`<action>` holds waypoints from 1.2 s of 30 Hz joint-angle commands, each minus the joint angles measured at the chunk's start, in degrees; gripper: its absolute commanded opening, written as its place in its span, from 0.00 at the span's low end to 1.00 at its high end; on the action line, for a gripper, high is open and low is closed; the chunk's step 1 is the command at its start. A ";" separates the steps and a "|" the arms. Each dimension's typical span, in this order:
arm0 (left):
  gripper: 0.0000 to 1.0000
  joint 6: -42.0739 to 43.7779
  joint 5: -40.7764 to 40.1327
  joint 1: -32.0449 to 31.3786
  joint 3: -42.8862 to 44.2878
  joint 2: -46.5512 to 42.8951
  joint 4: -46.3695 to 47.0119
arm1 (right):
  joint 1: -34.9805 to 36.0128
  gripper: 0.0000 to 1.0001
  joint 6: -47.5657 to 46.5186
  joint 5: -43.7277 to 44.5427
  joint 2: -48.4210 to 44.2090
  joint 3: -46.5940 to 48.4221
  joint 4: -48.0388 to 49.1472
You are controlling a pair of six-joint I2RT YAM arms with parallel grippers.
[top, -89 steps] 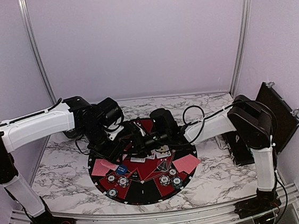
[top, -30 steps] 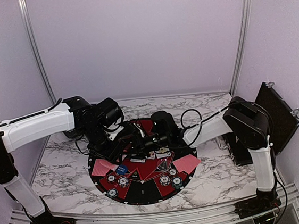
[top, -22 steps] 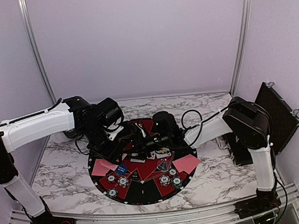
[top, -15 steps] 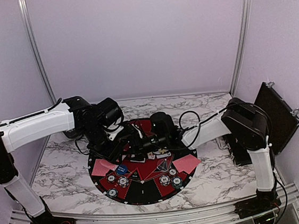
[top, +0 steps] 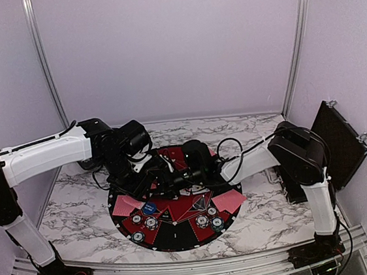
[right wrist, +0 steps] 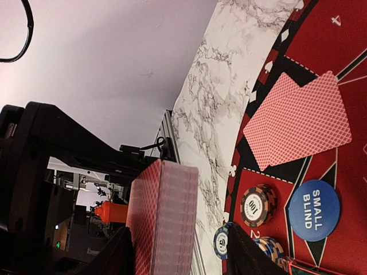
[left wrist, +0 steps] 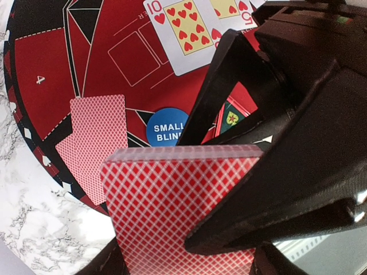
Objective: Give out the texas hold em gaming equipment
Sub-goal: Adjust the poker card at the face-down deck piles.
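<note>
My left gripper [top: 154,180] is shut on a deck of red-backed cards [left wrist: 166,206], held above the left half of the round mat [top: 181,241]. The right gripper [right wrist: 180,252] stands open astride that deck [right wrist: 163,217]: one finger lies against the back card and the other is apart from the deck's far face. In the left wrist view its black finger [left wrist: 218,91] crosses the deck. A face-down pair [left wrist: 94,143], a blue small-blind marker [left wrist: 166,127] and a face-up ten of hearts [left wrist: 183,34] lie on the mat. Chips [right wrist: 258,205] are stacked nearby.
A second face-down pair [top: 229,200] lies on the mat's right side, with chip stacks [top: 208,220] along its near edge. The black case [top: 341,140] stands open at the table's right edge. White marble table [top: 73,208] surrounds the mat.
The right arm has slid left, bringing its gripper in over the deck that the left gripper holds. The left arm and deck have stayed put.
</note>
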 commanded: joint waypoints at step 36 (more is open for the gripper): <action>0.52 0.74 0.26 -0.03 0.57 -0.87 -0.79 | -3.10 0.46 1.31 1.28 -5.94 -3.96 0.70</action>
